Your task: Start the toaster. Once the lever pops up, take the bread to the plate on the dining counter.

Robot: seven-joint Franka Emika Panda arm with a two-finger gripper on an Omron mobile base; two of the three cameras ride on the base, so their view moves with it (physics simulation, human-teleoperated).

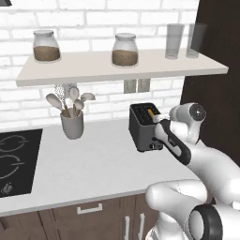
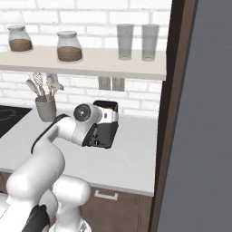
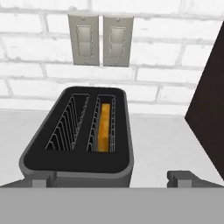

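In the left base view, the toaster [image 1: 144, 126] is seen standing on the white worktop [image 1: 93, 164], near the brick wall and below a shelf [image 1: 117, 68] carrying two jars and two glasses. A sliver of orange bread [image 1: 150, 113] shows in one of the top slots. The arm's hand is held just beside the toaster's near end, presumably so that the lever can be reached. A grey pot of utensils [image 1: 71, 123] stands well apart to the left, and a black hob [image 1: 16, 161] lies at the far left.

In the right base view, the toaster [image 2: 105, 129] is largely covered by the arm's wrist, which has been brought in front of it. Its dark end face, with a small pale knob low down, can be made out. The fingers themselves are hidden here.

In the hand view, the toaster [image 3: 78, 140] is looked down upon from its near end. The bread [image 3: 104, 127] is set deep in the right-hand slot, on edge, ready for toasting; the left slot holds nothing. The gripper [image 3: 116, 181] is spread to its full width, with one fingertip to each side of the toaster's near end, and nothing is held. Two wall switches [image 3: 100, 39] are mounted on the bricks behind. The lever is judged not yet pressed.
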